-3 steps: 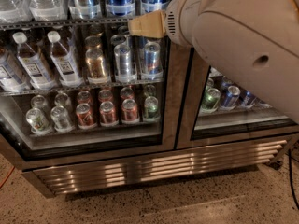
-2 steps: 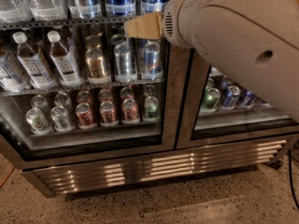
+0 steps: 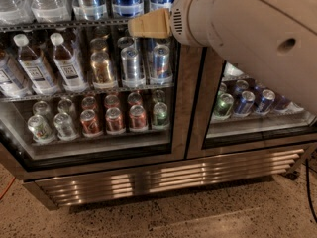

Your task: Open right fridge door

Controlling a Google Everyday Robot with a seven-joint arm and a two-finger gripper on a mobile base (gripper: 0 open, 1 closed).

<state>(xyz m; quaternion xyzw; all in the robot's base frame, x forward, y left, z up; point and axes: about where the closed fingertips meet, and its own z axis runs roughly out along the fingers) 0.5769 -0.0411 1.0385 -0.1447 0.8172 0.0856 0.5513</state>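
The right fridge door has a brushed brownish steel frame and a glass pane showing tilted silver, green and blue cans. It stands flush with the left door, and my arm hides its upper part. My gripper, a tan piece at the end of the large white arm, points left. It sits in front of the upper part of the left glass door, to the left of the centre frame. It holds nothing that I can see.
The left glass door shows white-capped bottles, silver cans and red-orange cans on shelves. A slatted steel grille runs along the fridge base above the speckled floor. An orange cable lies at the lower left and a dark cable at the right.
My arm and gripper have shifted a little to the left across the left door. The fridge doors have not moved.
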